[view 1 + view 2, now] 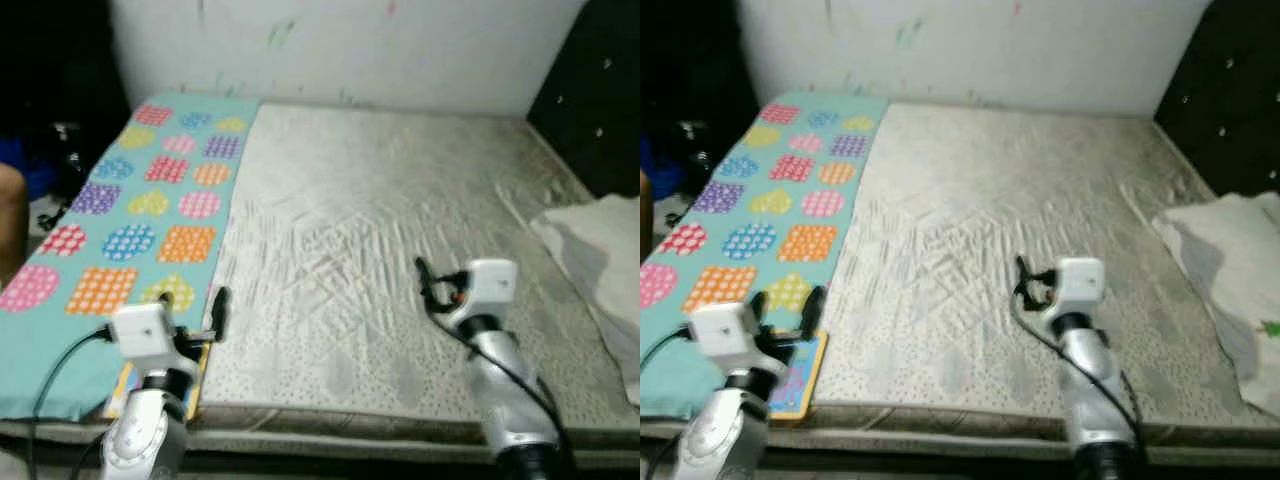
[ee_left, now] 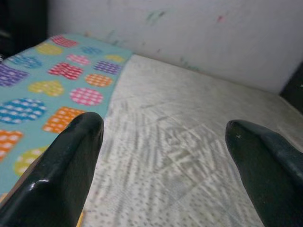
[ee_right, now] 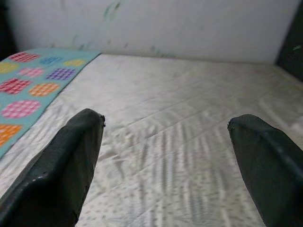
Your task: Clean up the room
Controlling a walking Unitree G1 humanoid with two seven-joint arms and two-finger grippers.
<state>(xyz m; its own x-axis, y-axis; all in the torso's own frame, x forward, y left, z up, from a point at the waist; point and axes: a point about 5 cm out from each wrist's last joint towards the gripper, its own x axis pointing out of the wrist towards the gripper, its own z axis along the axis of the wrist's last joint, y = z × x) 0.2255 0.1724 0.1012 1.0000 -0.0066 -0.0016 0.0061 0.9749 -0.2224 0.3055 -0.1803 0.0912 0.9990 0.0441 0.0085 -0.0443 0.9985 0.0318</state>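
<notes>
- On the mattress [image 1: 400, 250], bare and quilted: the reference for every entry below.
- Patterned blanket [image 1: 130, 220]: teal with coloured hearts and circles, lying flat along the mattress's left side, running from the near edge back toward the wall [image 1: 350, 50].
- Book [image 1: 800, 385]: a flat item with an orange border, at the mattress's near left corner, lying on top of the blanket's near end. Exact kind uncertain.
- Crumpled sheet [image 1: 600, 260]: white and grey, heaped at the mattress's right edge, part of it trailing off the side.
- Left gripper [image 1: 205, 330]: hovers over the near left corner, high above the book; fingers spread apart, holding nothing.
- Right gripper [image 1: 432, 285]: hovers over the mattress's near middle, well apart from the sheet; fingers spread, empty.
- Risk, left side: closing on the book could pinch blanket cloth with it and drag the blanket askew.
- Risk, right side: the sheet sits far out; a long reach may catch only a loose fold, letting the rest slide off the mattress.
</notes>
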